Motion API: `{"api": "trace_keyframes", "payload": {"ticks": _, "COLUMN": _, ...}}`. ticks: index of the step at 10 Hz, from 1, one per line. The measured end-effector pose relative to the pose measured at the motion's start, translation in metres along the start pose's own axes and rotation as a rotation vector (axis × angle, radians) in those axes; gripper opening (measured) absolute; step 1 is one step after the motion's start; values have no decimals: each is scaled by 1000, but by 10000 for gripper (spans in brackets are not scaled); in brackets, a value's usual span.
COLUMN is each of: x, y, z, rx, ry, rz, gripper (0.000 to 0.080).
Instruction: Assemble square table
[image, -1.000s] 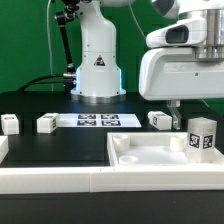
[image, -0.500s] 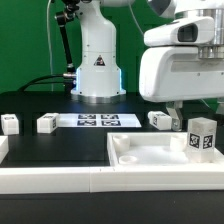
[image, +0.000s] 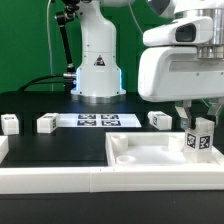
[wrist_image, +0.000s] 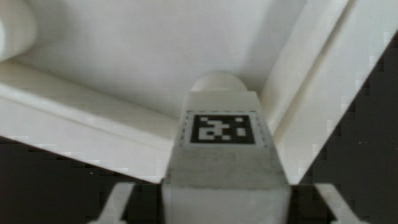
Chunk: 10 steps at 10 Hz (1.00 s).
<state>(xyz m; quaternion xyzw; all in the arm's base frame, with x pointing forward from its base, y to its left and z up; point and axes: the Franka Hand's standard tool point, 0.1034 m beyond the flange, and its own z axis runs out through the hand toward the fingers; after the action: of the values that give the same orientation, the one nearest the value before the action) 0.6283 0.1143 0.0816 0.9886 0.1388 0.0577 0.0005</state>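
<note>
The hand (image: 201, 124) straddles an upright leg (image: 201, 141), one finger on either side of its top. The fingers (wrist_image: 137, 206) press it. The leg stands inside the tabletop (image: 150, 156), in a corner against the raised rim, toward the exterior view's right. The tabletop lies at the near edge of the surface (image: 60, 150). Three other legs (image: 9, 124) (image: 46, 123) (image: 160, 119) lie farther back, flanking the marker board (image: 98, 120).

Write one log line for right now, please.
tool: straddling small white tagged block leg | leg: upright on white plastic square tabletop | grip: closed on leg
</note>
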Motion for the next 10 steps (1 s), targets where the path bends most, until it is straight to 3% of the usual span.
{"api": "trace_keyframes", "payload": {"ticks": 6, "x": 0, "y": -5, "z": -1, "rx": 6, "ry": 0, "rz": 530, "gripper": 290}}
{"api": "trace_keyframes", "payload": {"ticks": 10, "x": 0, "y": -6, "z": 0, "rx": 25, "ry": -2, "rz": 950, "gripper": 290}}
